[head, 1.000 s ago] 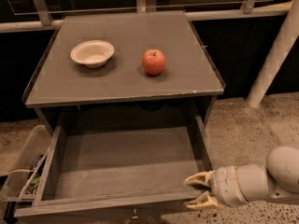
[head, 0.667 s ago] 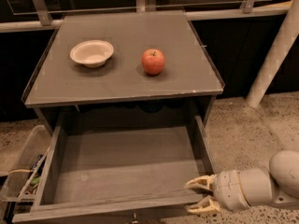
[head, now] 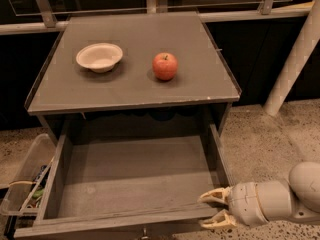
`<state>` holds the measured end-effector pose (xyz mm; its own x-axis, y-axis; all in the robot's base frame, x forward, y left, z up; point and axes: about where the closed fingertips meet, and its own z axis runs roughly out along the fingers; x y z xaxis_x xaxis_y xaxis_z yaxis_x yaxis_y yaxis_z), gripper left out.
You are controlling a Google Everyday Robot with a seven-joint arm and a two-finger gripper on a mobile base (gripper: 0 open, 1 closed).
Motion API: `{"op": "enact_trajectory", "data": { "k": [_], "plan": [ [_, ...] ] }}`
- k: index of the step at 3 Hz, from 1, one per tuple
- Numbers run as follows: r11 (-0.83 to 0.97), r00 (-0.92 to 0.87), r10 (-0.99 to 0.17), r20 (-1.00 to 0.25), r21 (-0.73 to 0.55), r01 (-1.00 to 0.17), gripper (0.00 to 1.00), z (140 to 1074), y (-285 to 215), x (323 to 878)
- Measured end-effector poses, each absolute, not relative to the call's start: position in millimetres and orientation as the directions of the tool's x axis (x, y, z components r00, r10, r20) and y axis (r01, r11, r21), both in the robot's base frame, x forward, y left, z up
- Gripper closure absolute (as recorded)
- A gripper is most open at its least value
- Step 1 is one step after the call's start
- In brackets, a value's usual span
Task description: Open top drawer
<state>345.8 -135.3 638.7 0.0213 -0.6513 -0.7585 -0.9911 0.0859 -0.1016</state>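
While the top drawer (head: pixel 131 180) stands pulled out, the tool (head: pixel 214 208) slants down beside its front-right corner, fingers (head: pixel 212 196) apart.

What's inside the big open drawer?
Only its bare grey bottom shows in the top drawer; the strip just behind its front wall is hidden. The gripper, fingers open, sits at its front right corner.

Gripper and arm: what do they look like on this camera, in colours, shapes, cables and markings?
The gripper, at lower right by the drawer's front corner, has two pale tan, pointed fingers on a light-grey, ringed cylindrical wrist. Behind it the arm is smooth off-white casing ending in a rounded, bulbous joint. No cables or markings show.
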Motion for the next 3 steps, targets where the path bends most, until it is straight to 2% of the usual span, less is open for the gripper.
{"op": "enact_trajectory", "data": {
  "k": [2,3],
  "plan": [
    [0.086,0.021,-0.651,-0.759,-0.102,-0.991,0.08,638.7,-135.3,345.8],
    [0.086,0.021,-0.651,-0.759,-0.102,-0.991,0.0,638.7,-135.3,345.8]
  ]
}}
